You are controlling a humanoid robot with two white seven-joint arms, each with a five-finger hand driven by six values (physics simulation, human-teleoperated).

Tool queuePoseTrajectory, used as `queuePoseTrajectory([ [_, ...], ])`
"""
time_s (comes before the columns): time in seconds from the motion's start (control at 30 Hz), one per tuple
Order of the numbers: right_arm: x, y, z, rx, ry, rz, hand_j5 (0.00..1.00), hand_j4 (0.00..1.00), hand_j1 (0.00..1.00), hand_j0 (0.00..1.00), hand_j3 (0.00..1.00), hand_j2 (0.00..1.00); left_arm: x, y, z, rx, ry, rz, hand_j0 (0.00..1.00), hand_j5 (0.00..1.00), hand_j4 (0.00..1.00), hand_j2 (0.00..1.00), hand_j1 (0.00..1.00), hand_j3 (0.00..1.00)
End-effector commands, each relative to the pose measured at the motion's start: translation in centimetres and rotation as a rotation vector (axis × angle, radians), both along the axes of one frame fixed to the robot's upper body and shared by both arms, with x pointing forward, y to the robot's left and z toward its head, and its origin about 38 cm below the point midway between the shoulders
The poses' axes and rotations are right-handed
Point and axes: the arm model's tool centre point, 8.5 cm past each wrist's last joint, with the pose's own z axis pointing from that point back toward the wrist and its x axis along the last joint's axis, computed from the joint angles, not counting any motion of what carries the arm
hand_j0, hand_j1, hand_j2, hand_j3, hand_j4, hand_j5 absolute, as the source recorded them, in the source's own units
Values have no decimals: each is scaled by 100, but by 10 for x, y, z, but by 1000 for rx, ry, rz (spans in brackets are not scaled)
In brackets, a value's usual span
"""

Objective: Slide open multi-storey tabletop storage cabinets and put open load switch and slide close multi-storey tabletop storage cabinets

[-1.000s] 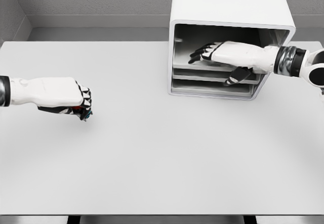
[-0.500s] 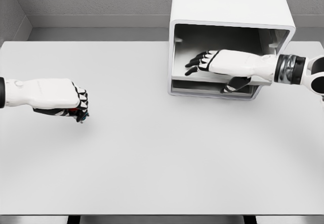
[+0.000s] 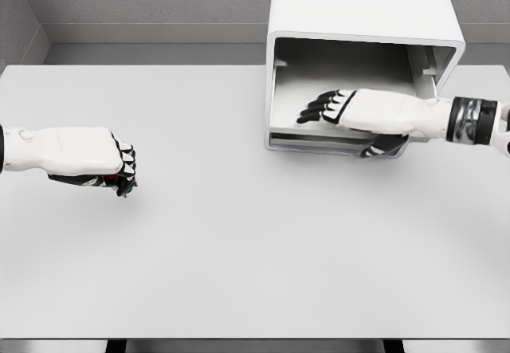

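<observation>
The white multi-storey cabinet [image 3: 362, 6] stands at the back right of the table with its front open. My right hand [image 3: 344, 112] reaches in from the right. Its fingers [image 3: 317, 111] lie flat on the upper sliding tray [image 3: 288, 127], and the thumb [image 3: 384, 147] is tucked under the tray's front edge, so the tray is pinched between them. The tray stands drawn out to the cabinet's front lip. At the left of the table my left hand [image 3: 118, 166] is a closed fist around the small load switch [image 3: 126, 182]. Only a red and blue sliver of it shows.
The white table [image 3: 239, 249] spreads wide between both hands. A lower tray front [image 3: 311, 141] shows under the drawn tray. A grey wall runs behind the cabinet, and the table's front edge is near the bottom of the view.
My right hand has come forward and down out of the cabinet, and the upper tray slid out with it, covering the lower ones. The left fist drifted slightly left.
</observation>
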Motion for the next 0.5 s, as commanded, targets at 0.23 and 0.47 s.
queuePoseTrajectory([
  [0.23,-8,-5,4,-2,-8,3,100,100,100,100,100,100,-3,2,3,2,0,2,32,32,32,32,32,32],
  [0.47,-13,-15,6,-23,-16,-9,100,100,100,100,100,100,-3,3,3,3,0,3,32,32,32,32,32,32],
])
